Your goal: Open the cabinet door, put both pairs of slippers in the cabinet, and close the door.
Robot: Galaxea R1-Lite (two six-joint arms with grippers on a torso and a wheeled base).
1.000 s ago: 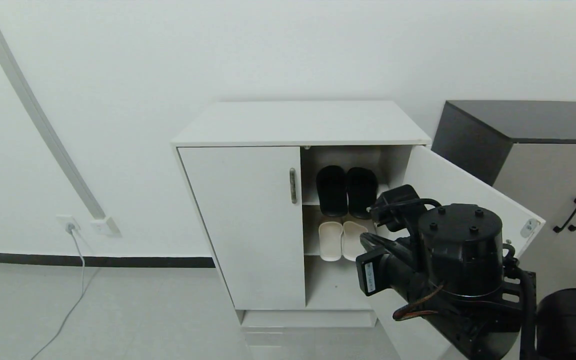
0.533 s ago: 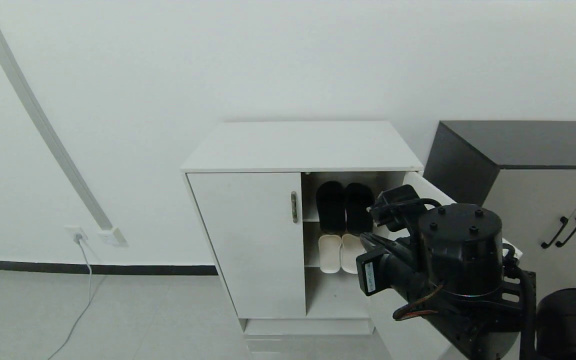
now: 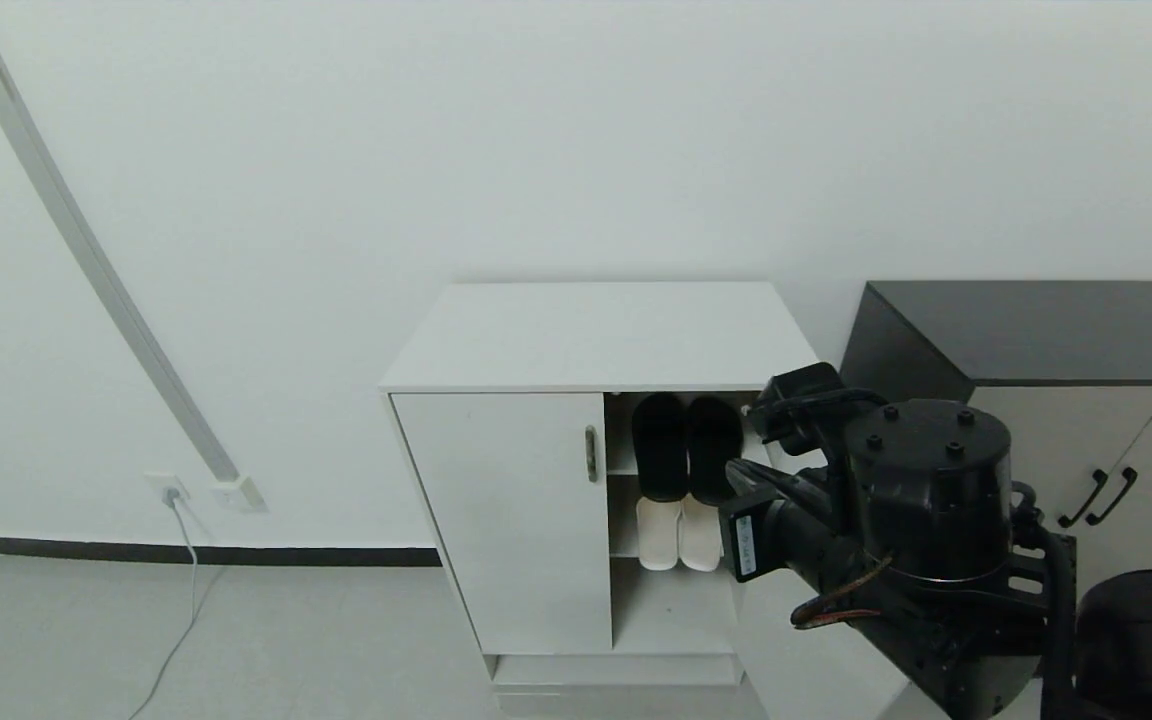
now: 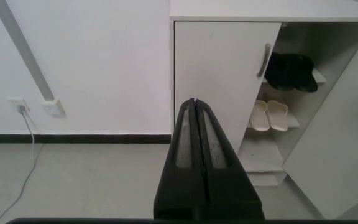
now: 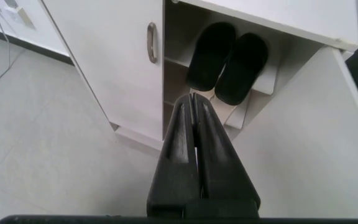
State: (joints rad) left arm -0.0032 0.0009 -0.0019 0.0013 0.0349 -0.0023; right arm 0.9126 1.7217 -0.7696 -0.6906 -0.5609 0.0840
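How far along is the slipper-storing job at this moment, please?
Done: the pair of black slippers sits on the upper shelf, the pair of white slippers on the shelf below, inside the white wooden cabinet. In hand: nothing; the left gripper and right gripper are shut and empty. Left: closing the open white cabinet door.

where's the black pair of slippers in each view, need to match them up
Head view: black slippers on the upper shelf of the cabinet, right above the white slippers.
Left wrist view: black slippers, same shelf, above the white pair.
Right wrist view: black slippers, same shelf.
Shared landmark: the metal door handle beside them.
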